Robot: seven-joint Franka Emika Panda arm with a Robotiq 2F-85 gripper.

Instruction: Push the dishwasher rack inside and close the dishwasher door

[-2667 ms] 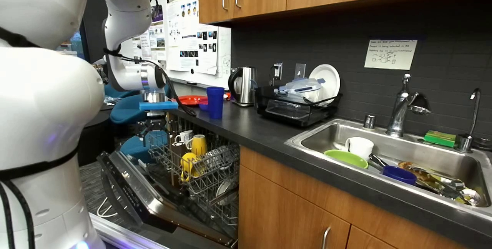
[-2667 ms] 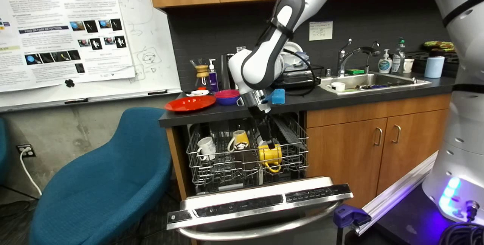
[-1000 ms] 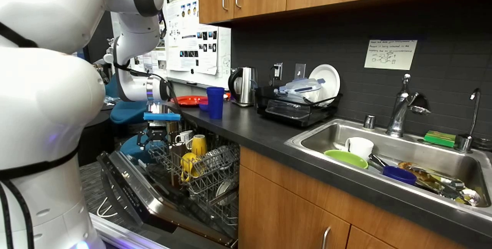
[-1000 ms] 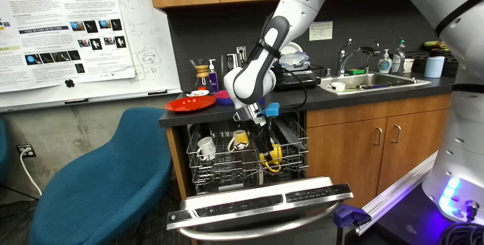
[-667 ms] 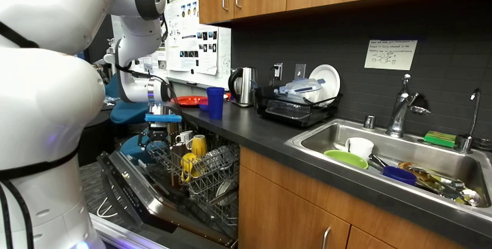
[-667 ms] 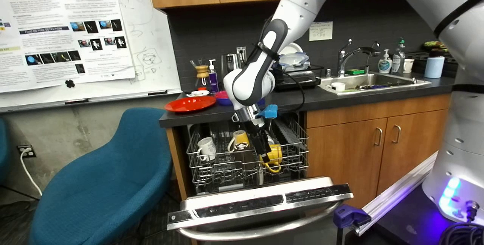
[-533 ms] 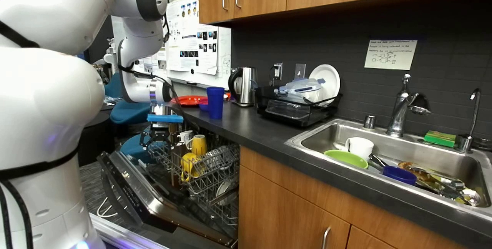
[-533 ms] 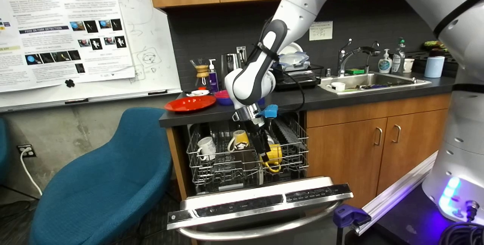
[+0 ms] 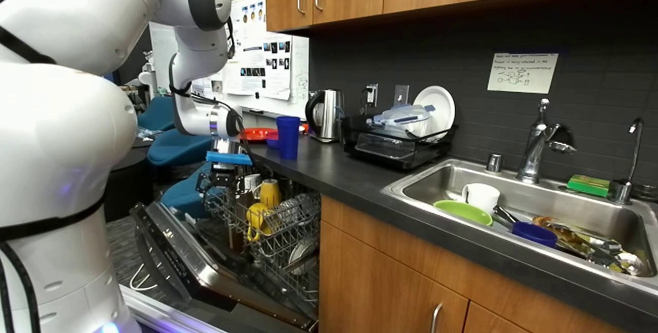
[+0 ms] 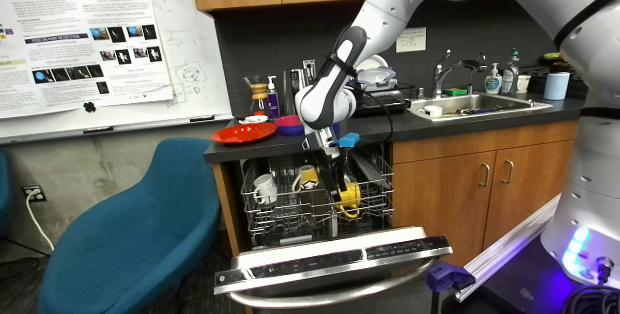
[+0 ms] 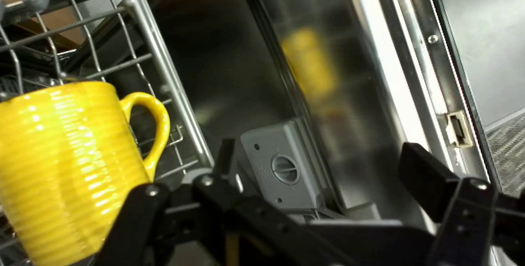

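The jointed black gripper point(image 11: 322, 161) has its two fingers spread wide, one just beside the front rail of the wide, shallow, grey metal-wire dishwasher rack point(image 11: 163, 65); whether it touches the wire I cannot tell. Near that finger, a ribbed, glossy yellow mug point(image 11: 69, 167) sits in the rack. In both exterior views the rack juts from under the black countertop point(image 9: 329, 166), above the flat stainless-steel dishwasher door point(image 10: 334, 263), which leans partway down.

Mugs point(image 10: 266, 189) in the dishwasher rack point(image 10: 286, 207), dishwasher door point(image 10: 334, 260) before it.
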